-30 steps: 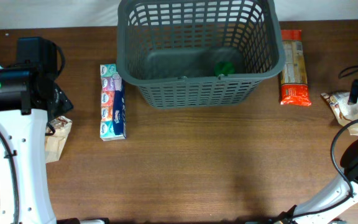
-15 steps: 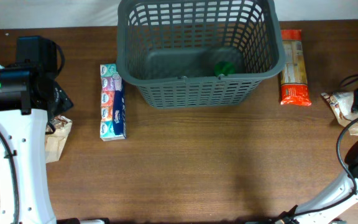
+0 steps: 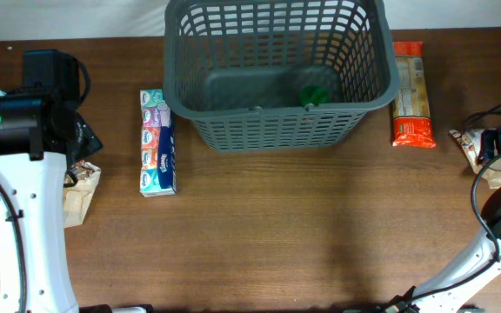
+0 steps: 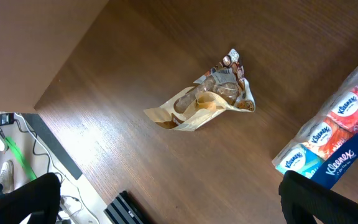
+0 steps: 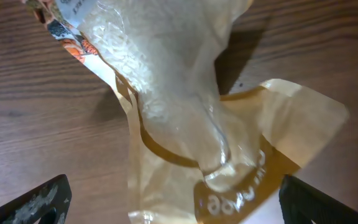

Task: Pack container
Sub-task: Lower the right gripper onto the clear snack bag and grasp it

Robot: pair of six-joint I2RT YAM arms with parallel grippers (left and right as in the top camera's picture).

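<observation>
The dark grey basket (image 3: 277,126) stands at the back middle of the table with a small green item (image 3: 313,94) on its bottom. My right gripper (image 3: 499,141) is at the far right edge, low over a clear-and-tan snack bag (image 3: 470,143). In the right wrist view its fingers (image 5: 179,208) are open, one on each side of that bag (image 5: 185,124). My left gripper (image 4: 173,208) is open and empty, held high over the left side of the table. Below it lie another tan snack bag (image 4: 207,102) and a tissue multipack (image 4: 340,130).
The tissue multipack (image 3: 156,143) lies left of the basket. An orange-red packet (image 3: 410,97) lies right of it. The second snack bag (image 3: 81,193) lies by the left arm. In the left wrist view, the table's left edge (image 4: 73,149) has cables on the floor beyond it.
My right gripper has moved down over the snack bag at the right edge. The left arm and the other items have not moved.
</observation>
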